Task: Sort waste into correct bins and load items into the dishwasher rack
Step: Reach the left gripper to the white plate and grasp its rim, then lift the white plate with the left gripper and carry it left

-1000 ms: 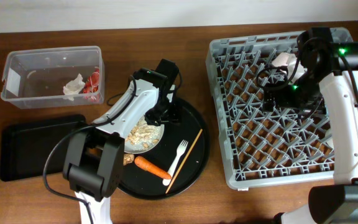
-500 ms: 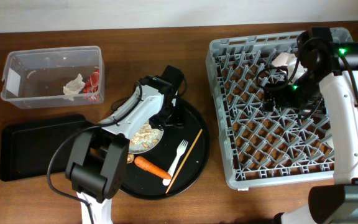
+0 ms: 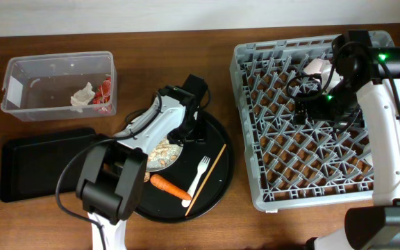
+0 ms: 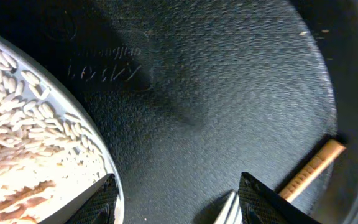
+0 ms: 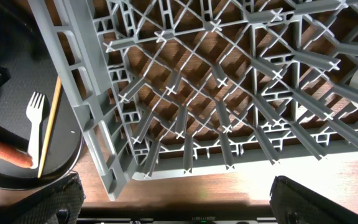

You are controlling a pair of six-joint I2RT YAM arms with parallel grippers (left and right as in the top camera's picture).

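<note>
My left gripper (image 3: 189,132) is open low over the round black tray (image 3: 214,135). In the left wrist view (image 4: 179,208) one finger is at the right rim of the pale plate (image 4: 17,143), which holds rice-like scraps (image 3: 160,149). The other finger is by the white fork's tines (image 4: 227,210) and the chopstick (image 4: 309,171). The carrot (image 3: 171,187) and a small brown lump (image 3: 144,178) lie at the tray's front. The clear tub (image 3: 26,104) holds the white napkin (image 3: 82,96) and the red wrapper (image 3: 104,92). My right gripper (image 3: 311,105) is open and empty above the grey rack (image 3: 255,173).
The shallow black tray (image 3: 40,163) lies at the front left. A pinkish-white item (image 3: 318,67) sits at the rack's back. The right wrist view shows the rack lattice (image 5: 229,81), the fork (image 5: 35,121), the chopstick (image 5: 50,127) and the carrot tip (image 5: 2,150).
My left gripper has moved down a little, by the plate's right rim. The right arm has not moved.
</note>
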